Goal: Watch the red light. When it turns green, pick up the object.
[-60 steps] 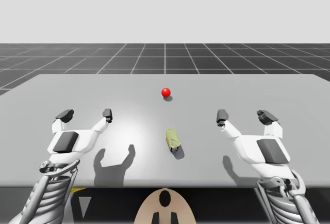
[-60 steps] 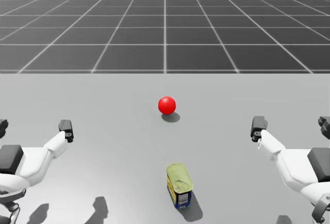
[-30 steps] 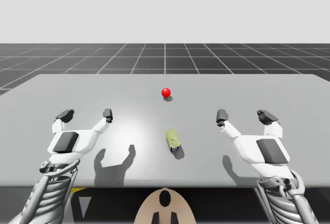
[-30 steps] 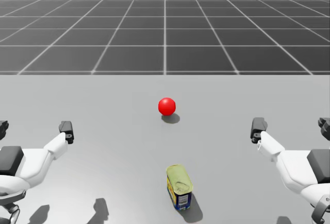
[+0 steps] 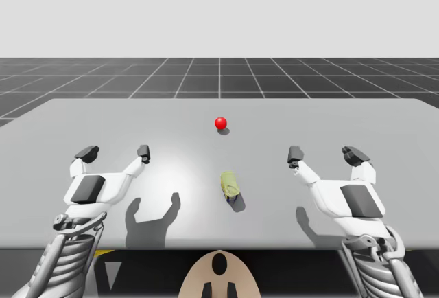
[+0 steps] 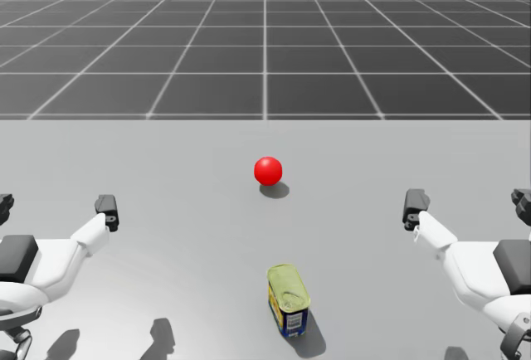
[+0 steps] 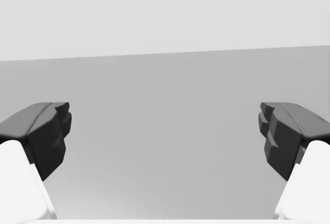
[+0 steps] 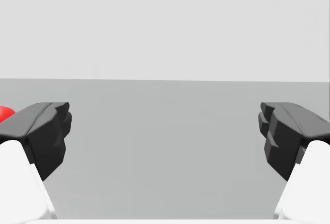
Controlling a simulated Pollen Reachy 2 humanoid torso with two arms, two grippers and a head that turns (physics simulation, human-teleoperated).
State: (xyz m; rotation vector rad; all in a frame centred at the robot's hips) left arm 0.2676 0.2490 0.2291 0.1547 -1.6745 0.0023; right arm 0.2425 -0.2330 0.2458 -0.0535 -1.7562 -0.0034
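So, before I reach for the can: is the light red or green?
Red. The ball-shaped light on the table, beyond the can, shows red in head and high views.

A plain, pale grey counter spreads wide and flat, its surface matte and unmarked, with a softly brighter patch toward nine o'clock of its middle. Beyond its far edge, at twelve o'clock, a dark floor runs off to the horizon, ruled with thin pale lines into large square tiles. Above the horizon hangs an even, light grey backdrop. Below the counter's near edge, at seven o'clock, a small yellow patch peeks out; what it is cannot be told.
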